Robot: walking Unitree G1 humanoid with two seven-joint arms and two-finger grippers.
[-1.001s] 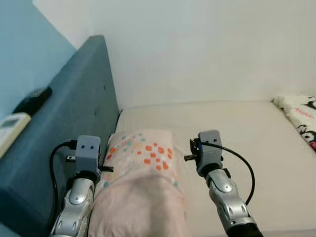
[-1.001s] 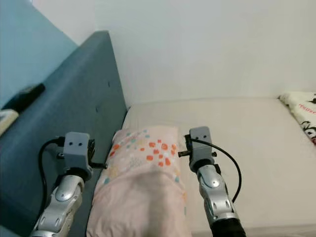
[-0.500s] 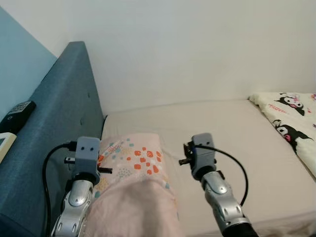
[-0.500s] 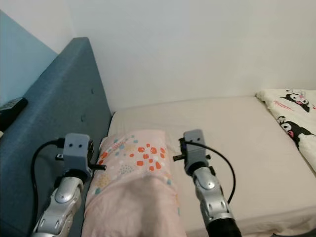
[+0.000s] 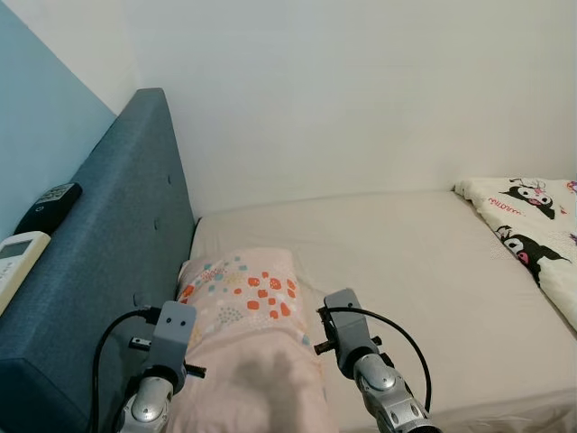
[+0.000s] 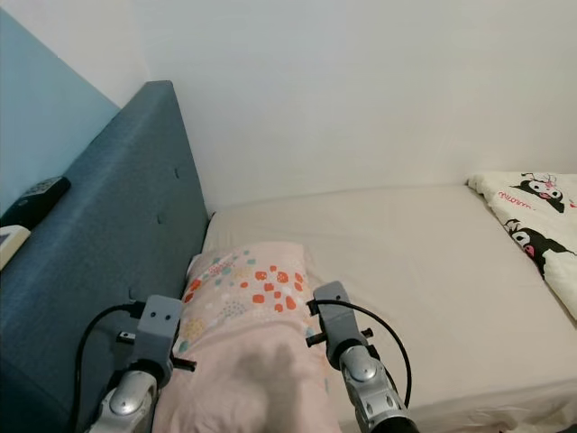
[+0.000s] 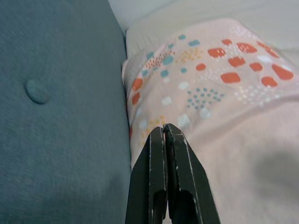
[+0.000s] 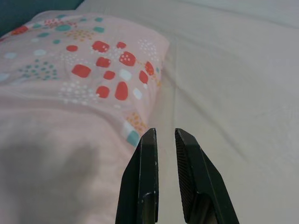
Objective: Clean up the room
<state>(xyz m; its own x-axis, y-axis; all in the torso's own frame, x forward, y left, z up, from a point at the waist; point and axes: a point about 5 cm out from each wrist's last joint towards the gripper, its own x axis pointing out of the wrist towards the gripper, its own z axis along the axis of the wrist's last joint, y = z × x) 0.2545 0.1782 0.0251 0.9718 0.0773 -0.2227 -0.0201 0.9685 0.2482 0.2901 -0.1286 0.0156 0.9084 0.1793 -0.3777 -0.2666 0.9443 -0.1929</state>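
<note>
We see a pink pillow [image 5: 239, 311] with coloured spots lying on the cream mattress [image 5: 424, 271], its left edge against the blue headboard [image 5: 99, 262]. Our left gripper [image 7: 164, 133] hovers at the pillow's headboard side, fingers pressed together and holding nothing; our right gripper [image 8: 162, 135] sits over the pillow's other edge — fingers slightly parted, empty. A cartoon-print blanket [image 5: 532, 225] lies at far right; two remotes [image 5: 41, 225] rest on the headboard top.

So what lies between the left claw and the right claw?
The pink patterned pillow lies between the left claw and right claw, seen in both eye views.
</note>
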